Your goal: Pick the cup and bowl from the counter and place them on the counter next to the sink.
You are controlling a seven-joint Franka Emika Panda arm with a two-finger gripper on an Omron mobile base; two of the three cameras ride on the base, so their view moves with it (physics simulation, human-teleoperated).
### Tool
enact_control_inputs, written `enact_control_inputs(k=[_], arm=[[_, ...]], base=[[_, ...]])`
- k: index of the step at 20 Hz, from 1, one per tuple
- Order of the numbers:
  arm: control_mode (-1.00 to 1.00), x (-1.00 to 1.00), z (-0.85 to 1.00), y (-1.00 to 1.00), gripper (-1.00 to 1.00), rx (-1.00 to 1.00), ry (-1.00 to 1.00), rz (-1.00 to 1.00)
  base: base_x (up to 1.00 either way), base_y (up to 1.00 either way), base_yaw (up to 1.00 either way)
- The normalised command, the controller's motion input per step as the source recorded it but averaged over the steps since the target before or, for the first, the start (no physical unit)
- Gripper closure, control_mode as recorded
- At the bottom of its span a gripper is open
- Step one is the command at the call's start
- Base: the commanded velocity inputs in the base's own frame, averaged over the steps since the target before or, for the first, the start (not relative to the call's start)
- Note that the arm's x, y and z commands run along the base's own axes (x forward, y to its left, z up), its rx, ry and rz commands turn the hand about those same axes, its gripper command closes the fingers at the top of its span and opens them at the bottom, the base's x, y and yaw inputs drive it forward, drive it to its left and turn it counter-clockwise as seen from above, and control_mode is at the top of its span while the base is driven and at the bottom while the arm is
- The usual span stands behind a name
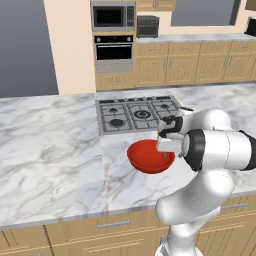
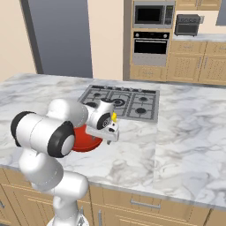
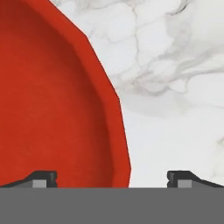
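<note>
The red bowl (image 1: 148,156) sits on the white marble tabletop (image 1: 55,150), just in front of the grey gas stovetop (image 1: 137,113). In the right base view the bowl (image 2: 84,137) is partly hidden behind the arm, and the stovetop (image 2: 123,100) lies beyond it.

The gripper (image 3: 112,178) is positioned low over the bowl's rim. In the hand view, the two fingers (image 3: 43,178) are spread wide apart and hold nothing. One fingertip stands over the red inside of the bowl (image 3: 52,96); the other stands over bare tabletop (image 3: 175,87). The rim of the bowl runs between them. Whether either fingertip touches the bowl cannot be told.

In the left base view, the hand (image 1: 168,142) is at the right side of the bowl, with the forearm and wrist coming in from the right. A small yellow object shows at the hand's far side in the right base view (image 2: 114,116); it is mostly covered by the wrist, so its position on the tabletop cannot be determined.

Behind the tabletop, a built-in oven (image 1: 114,52) with a microwave (image 1: 113,16) above it stands in a tall unit. Light wooden cabinets (image 1: 190,62) run along the back wall.
</note>
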Motion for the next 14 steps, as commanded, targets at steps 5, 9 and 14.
enact_control_inputs(k=[5, 9, 14], arm=[[-1.00, 0.00, -0.26, 0.00, -1.00, 0.00, 0.00, -0.12], [-1.00, 0.00, -0.12, 0.01, -1.00, 0.00, 0.00, -0.05], [-1.00, 0.00, 0.00, 0.00, -1.00, 0.00, 0.00, 0.00]], base=[[0.00, 0.00, 0.00], [0.00, 0.00, 0.00], [0.00, 0.00, 0.00]])
